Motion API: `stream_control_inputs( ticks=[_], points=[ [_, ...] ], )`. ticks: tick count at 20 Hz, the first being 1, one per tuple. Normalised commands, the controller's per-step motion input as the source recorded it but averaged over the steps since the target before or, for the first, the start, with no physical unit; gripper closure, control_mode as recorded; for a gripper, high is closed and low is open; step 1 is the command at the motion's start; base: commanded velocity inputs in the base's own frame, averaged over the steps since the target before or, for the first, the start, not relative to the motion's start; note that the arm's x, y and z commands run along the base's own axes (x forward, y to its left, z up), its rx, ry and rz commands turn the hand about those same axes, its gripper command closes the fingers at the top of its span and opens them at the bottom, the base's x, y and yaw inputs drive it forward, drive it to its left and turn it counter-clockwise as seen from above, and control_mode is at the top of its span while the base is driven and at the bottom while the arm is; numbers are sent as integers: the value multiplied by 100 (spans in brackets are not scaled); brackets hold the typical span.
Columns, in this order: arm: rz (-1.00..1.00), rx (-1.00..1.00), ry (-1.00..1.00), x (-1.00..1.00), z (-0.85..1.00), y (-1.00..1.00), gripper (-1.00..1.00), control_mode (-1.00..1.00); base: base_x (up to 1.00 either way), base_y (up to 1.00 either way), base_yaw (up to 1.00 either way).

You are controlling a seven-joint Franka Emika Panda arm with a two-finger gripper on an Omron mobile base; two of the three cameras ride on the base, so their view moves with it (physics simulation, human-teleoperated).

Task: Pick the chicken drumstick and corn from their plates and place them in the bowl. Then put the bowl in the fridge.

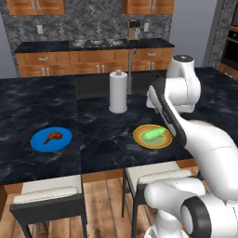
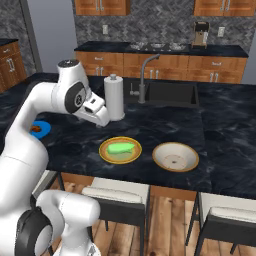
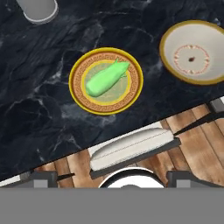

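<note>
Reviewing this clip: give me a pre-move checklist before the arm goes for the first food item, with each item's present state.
1. Corn lies on the yellow-rimmed plate: ok.
2. Chicken drumstick lies on the blue plate: ok.
3. Bowl holds no food: ok.
4. Bowl stands beside the corn's plate, apart from it: ok.
5. Gripper jaws open and holding nothing: cannot tell.
6. Paper towel roll stands behind the plates, out of the way: ok.

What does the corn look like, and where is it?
The corn is a short, light green piece with rounded ends, smooth and husk-coloured. It lies flat on its side in the greenish middle of the yellow-rimmed plate on the dark marble counter. Just the plate touches it; the bowl sits apart beside that plate.
</note>
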Motion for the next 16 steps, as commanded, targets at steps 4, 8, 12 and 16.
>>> stream_control_inputs(
  ticks=[4,8,12,16],
  points=[
    [-17,8,0,2,-19,-20,-100,-100,0,0,0],
    [-5,13,2,20,-19,-28,-100,-100,0,0,0],
    [0,10,7,31,-17,-20,-100,-100,0,0,0],
    [-2,0,0,45,-29,-8,-100,-100,0,0,0]
  ],
)
